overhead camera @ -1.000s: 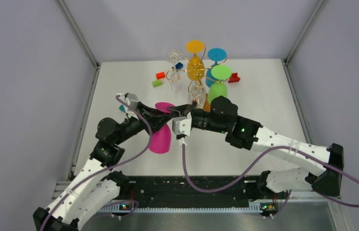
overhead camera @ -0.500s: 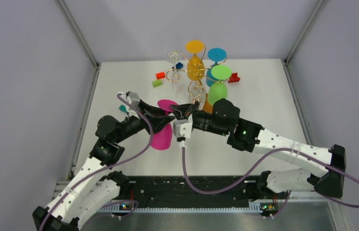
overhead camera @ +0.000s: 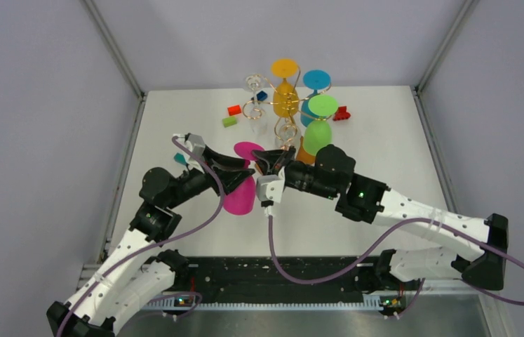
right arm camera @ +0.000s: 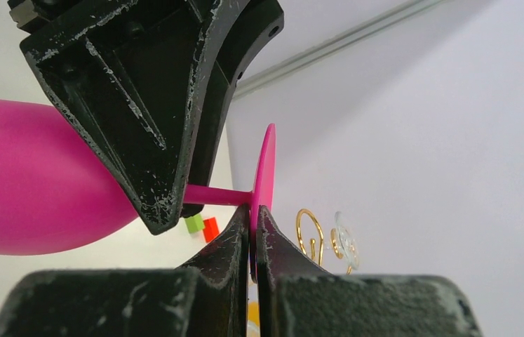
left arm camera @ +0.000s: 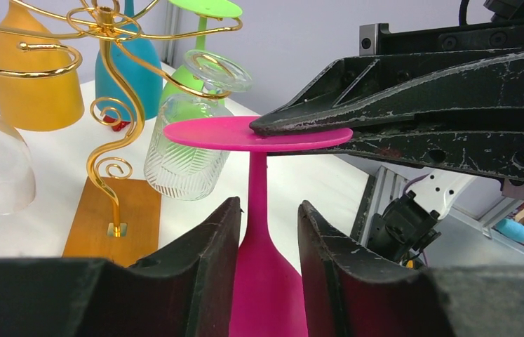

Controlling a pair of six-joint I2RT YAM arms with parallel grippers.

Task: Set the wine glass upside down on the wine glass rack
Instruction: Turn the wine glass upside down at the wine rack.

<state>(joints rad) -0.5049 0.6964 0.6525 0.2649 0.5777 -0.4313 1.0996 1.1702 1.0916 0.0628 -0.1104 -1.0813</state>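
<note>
While both arms meet at the centre of the overhead view, the wine glass (overhead camera: 239, 199), magenta throughout, is between them with its flat foot uppermost and its bowl hanging below. The left gripper (left arm camera: 267, 208) sets one finger on each side of the neck, where the stem widens into the bowl, and is still closing around the glass there. The right gripper (right arm camera: 253, 219) reaches in from the right of the frame. Its fingertips are pressed together on the rim of the foot, one on each face of the disc. The wine glass rack (left arm camera: 101, 217) stands beyond the glass, toward the upper centre of the overhead view, near it but apart. A yellow glass (overhead camera: 285, 98), a teal glass (overhead camera: 313, 81), a green glass (overhead camera: 317, 133) and a clear ribbed glass (left arm camera: 185, 151) hang foot-up from its gold arms.
</note>
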